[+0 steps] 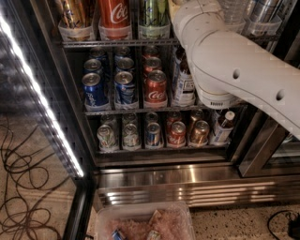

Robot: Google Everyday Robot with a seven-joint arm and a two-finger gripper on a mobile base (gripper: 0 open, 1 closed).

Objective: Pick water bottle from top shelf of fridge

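Note:
The fridge [178,180] stands open, dark inside, with a shiny steel base. Its top shelf [117,43] is the highest wire rack, with clear cup holders holding a gold can, a red cola can and a green can. The lower part of a clear ribbed bottle [232,10], likely the water bottle, shows at the top edge, right of my arm; its cap and label are out of view. My white arm [234,70] reaches up from the right across the shelf and leaves the picture at the top. The gripper is out of view above the top edge.
Lower racks hold rows of blue, red and silver cans [124,89], a brown-drink bottle [183,86] and a small bottle [222,126]. A bright light strip [37,93] runs along the door at left. A clear plastic bin [145,222] sits below. Cables [23,178] lie on the floor.

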